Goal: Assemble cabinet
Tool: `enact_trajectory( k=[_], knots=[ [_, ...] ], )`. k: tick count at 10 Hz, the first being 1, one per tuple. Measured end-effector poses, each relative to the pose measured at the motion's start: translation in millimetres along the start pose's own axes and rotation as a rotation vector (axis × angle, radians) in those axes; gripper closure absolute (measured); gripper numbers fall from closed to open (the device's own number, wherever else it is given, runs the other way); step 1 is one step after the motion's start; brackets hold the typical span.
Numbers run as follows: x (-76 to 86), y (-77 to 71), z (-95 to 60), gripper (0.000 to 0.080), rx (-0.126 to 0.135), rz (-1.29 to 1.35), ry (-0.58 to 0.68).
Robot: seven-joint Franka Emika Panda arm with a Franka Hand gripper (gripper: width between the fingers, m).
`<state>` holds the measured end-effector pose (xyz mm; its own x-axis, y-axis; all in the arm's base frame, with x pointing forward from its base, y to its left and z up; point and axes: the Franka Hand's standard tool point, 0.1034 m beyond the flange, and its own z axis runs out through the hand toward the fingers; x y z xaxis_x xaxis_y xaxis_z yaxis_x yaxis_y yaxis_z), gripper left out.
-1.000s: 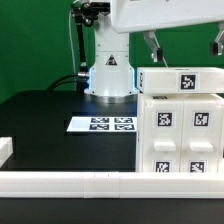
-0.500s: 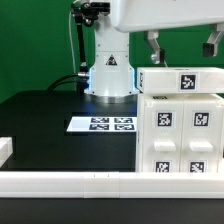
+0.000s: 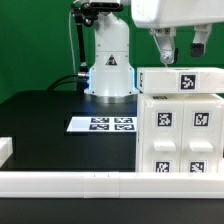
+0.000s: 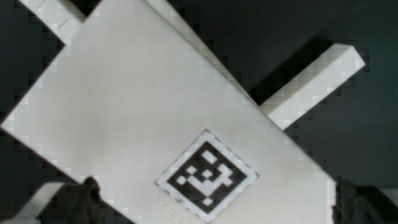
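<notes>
The cabinet (image 3: 180,135) is a white boxy body at the exterior view's right, with several square tags on its face. A flat white panel (image 3: 180,80) with several tags lies on top of it. My gripper (image 3: 180,55) hovers just above that panel, its fingers (image 3: 163,45) apart with nothing between them. In the wrist view the tagged panel (image 4: 169,110) fills the picture, lying slantwise, and my gripper (image 4: 210,212) straddles it with a dark fingertip (image 4: 45,205) at each side, not touching.
The marker board (image 3: 103,124) lies on the black table beside the cabinet. A white rail (image 3: 80,182) runs along the front edge, with a white block (image 3: 5,148) at the exterior view's left. The arm's base (image 3: 108,75) stands behind.
The hand has turned above the top panel, so it looks narrower and its two fingers show closer together. The cabinet and panel have not moved.
</notes>
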<state>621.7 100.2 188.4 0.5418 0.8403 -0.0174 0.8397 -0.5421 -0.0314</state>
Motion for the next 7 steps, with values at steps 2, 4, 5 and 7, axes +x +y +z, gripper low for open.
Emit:
enact_trajectory(
  k=[2,4,5,7],
  knots=[
    [-0.3,2.5,2.0,0.0151,-0.031,-0.312,-0.032],
    [10.2,1.0,7.2,0.0151,-0.093,-0.574,-0.046],
    [9.6,1.4,10.2,0.0151,-0.093,-0.661,-0.059],
    [6.7,4.9,15.0,0.0151,-0.083,-0.709,-0.075]
  ],
)
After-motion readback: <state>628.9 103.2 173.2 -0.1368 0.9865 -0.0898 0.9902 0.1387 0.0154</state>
